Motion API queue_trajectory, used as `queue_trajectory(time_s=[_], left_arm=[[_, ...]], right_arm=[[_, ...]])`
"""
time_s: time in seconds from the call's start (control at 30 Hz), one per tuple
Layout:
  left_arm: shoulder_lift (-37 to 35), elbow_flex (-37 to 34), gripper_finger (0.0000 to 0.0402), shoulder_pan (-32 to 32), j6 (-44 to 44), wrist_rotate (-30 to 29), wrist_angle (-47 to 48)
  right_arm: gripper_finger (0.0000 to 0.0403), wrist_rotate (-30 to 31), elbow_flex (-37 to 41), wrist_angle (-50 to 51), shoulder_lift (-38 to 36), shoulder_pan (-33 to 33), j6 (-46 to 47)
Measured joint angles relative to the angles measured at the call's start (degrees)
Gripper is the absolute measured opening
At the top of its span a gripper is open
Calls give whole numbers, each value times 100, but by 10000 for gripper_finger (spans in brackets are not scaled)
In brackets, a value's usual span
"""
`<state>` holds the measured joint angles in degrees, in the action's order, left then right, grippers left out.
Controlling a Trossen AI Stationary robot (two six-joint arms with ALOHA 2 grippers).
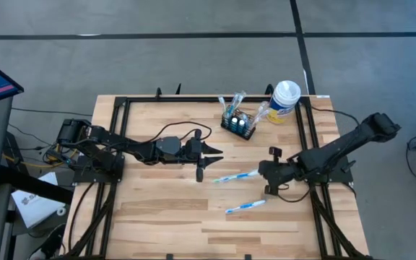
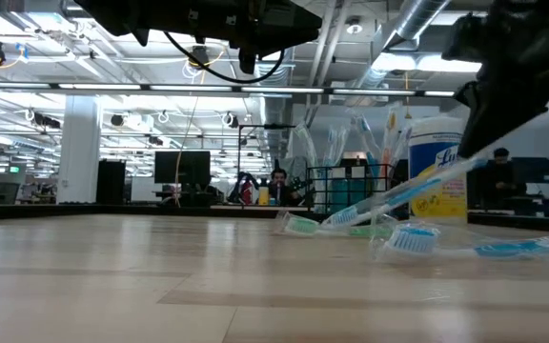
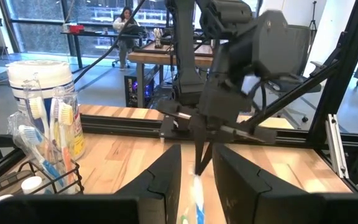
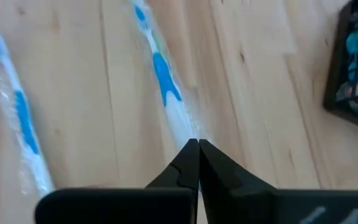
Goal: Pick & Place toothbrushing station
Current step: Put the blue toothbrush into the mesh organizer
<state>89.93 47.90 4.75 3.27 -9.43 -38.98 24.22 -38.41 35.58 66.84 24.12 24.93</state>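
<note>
Where right tool (image 4: 198,149) pinches toothbrush (image 4: 160,74), handle end hidden.

White-lidded canister (image 1: 284,102) at the wooden table's (image 1: 165,209) far edge; distant seated person (image 3: 125,17).

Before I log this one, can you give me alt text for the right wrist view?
The right gripper is shut on the end of a blue-and-white wrapped toothbrush on the light wooden table. A second wrapped toothbrush lies beside it, and the black wire-mesh caddy sits at the edge.

Only a blue "L…" beginning shows on the white canister's label (image 2: 438,181); the rest is unreadable.
</note>
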Motion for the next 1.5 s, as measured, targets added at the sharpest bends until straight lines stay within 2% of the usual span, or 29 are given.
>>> queue_trajectory(time_s=[0.17, 0.47, 0.6, 0.9, 1.07, 1.2, 1.27, 1.4, 1.5], left_arm=[[0, 0, 85, 0, 0, 4, 0], [0, 0, 85, 0, 0, 20, 0], [0, 0, 85, 0, 0, 20, -1], [0, 0, 85, 0, 0, 15, -2], [0, 0, 85, 0, 0, -7, -2], [0, 0, 85, 0, 0, -4, 0], [0, 0, 85, 0, 0, -5, -2], [0, 0, 85, 0, 0, -3, 0], [0, 0, 85, 0, 0, -2, 2]], right_arm=[[0, -180, -11, -104, 85, 225, 68], [8, -279, -11, -260, 1015, 437, 225], [44, -472, -11, -482, 1365, 421, 206], [158, -489, -13, -790, 1819, 227, 150], [187, -578, -35, -823, 2153, 30, 4], [163, -760, -54, -839, 2329, -66, -113], [130, -881, -50, -855, 2352, -88, -140], [32, -1071, -44, -884, 2329, -95, -169], [19, -1096, -35, -886, 2309, -95, -248]])
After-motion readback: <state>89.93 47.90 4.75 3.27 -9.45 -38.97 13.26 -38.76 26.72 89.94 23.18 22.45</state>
